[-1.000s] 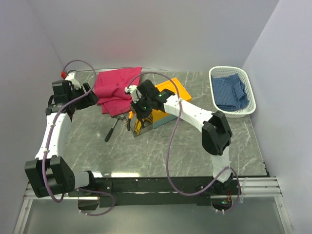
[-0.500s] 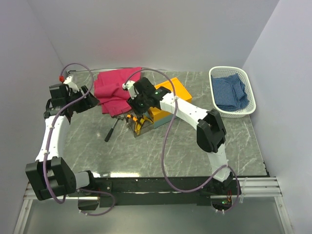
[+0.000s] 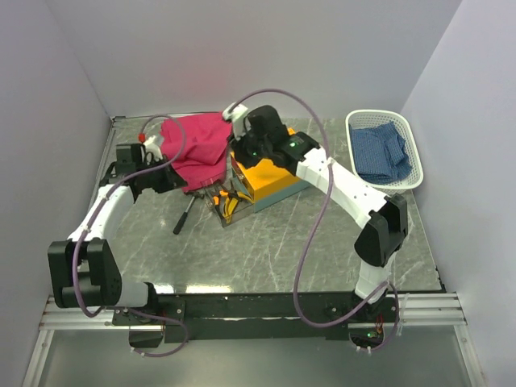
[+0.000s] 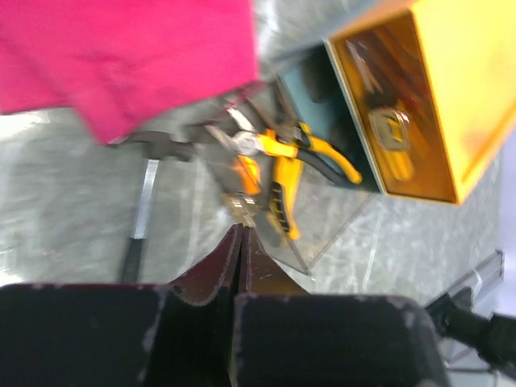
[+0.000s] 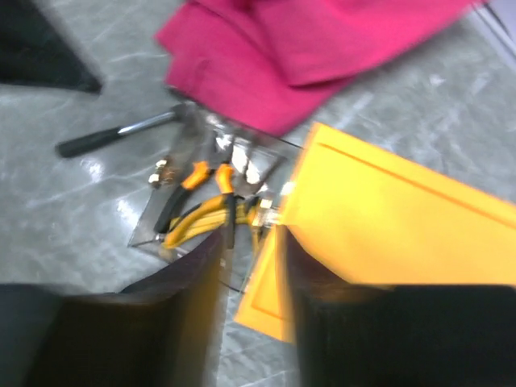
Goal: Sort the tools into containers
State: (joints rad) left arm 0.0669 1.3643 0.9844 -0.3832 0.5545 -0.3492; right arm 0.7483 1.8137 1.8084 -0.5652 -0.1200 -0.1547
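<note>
The left gripper [image 4: 240, 240] is hanging fully closed, its fingers pressing together on nothing, over the grey marbled table [image 3: 322, 242] by the near edge of the magenta cloth [image 3: 197, 149]. The right gripper [image 5: 251, 250] is hovering with its jaws partly spread and nothing between them, above the far left end of the rectangular orange-yellow toolbox [image 3: 274, 171]. Two pairs of orange, yellow and black-handled pliers [image 4: 276, 153] are lying on a clear panel [image 4: 326, 222] at the box's near left end. The black-handled steel hammer [image 3: 185, 214] is lying on the table just left of them. The white oval lattice basket [image 3: 391, 188] is sitting far right, holding a blue checked cloth [image 3: 380, 151].
</note>
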